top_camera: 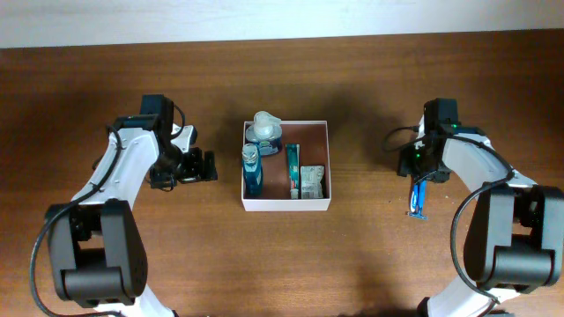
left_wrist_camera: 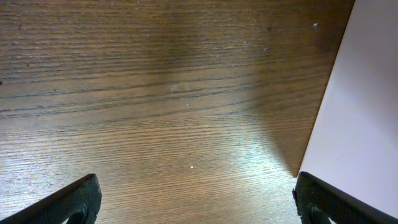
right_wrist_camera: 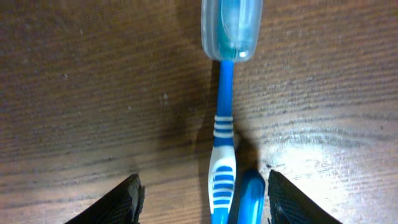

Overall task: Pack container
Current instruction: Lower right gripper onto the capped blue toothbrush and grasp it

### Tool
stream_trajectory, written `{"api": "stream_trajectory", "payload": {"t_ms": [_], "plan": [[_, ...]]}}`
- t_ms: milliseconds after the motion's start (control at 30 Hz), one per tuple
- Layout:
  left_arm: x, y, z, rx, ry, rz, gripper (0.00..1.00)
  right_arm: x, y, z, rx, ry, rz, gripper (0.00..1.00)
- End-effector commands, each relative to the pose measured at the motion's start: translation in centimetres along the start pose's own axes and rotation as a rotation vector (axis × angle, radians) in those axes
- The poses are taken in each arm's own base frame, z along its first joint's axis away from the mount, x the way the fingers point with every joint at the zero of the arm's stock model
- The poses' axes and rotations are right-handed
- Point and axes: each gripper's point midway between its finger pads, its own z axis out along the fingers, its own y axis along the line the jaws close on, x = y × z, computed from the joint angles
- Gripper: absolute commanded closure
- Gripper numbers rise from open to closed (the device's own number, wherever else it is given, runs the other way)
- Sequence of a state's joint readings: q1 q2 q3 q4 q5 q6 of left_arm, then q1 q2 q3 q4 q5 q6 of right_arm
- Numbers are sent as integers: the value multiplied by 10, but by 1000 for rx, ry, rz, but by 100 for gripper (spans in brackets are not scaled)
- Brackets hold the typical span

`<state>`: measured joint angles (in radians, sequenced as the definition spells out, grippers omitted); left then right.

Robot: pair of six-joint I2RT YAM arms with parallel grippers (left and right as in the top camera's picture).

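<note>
**Pack container: 4 items in, toothbrush not yet in**

R gripper [right_wrist_camera: 204,190]: jaws part open, nothing held. Fingers straddle the handle of the capped toothbrush [right_wrist_camera: 222,155], gap on each side. Brush lies flat on table [top_camera: 352,264], cap end away from the wrist cam. A second blue piece sits against the handle's near end; looks like a razor.

L gripper [left_wrist_camera: 196,202]: wide open, empty, bare wood betw. fingers, container's white wall just beside its R finger.

Container [top_camera: 286,204] at table centre, betw. the arms. Inside:
- blue bottle [top_camera: 251,172] along L wall
- clear bottle w/ pale cap [top_camera: 263,129] in far L corner
- tube [top_camera: 292,165] mid
- small packet [top_camera: 312,181] near R

Judgement: mostly packed. Brush and a blue razor are the only loose items seen, so approx. two pick-and-places to go.

Room: floor beyond the packet looks open. Brush is long, prob. fits only parallel to the tube. No obstacle seen betw. brush and R wall. Thin wall is the edge to clear.
</note>
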<state>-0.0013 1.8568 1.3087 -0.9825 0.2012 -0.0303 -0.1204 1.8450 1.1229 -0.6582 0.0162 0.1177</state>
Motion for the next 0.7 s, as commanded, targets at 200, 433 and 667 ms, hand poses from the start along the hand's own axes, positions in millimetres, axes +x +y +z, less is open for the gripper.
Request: {"api": "stream_trajectory", "payload": {"t_ms": [200,433,667], "plan": [[1,1,-1,-1,-1,-7,1,8,-1,11,-10,15,-9,45],[1,1,-1,-1,-1,-7,1,10,0,15,-10,25,-10,56],[1,1,-1,-1,-1,-7,1,8,3,15,-30,19,-36,71]]}}
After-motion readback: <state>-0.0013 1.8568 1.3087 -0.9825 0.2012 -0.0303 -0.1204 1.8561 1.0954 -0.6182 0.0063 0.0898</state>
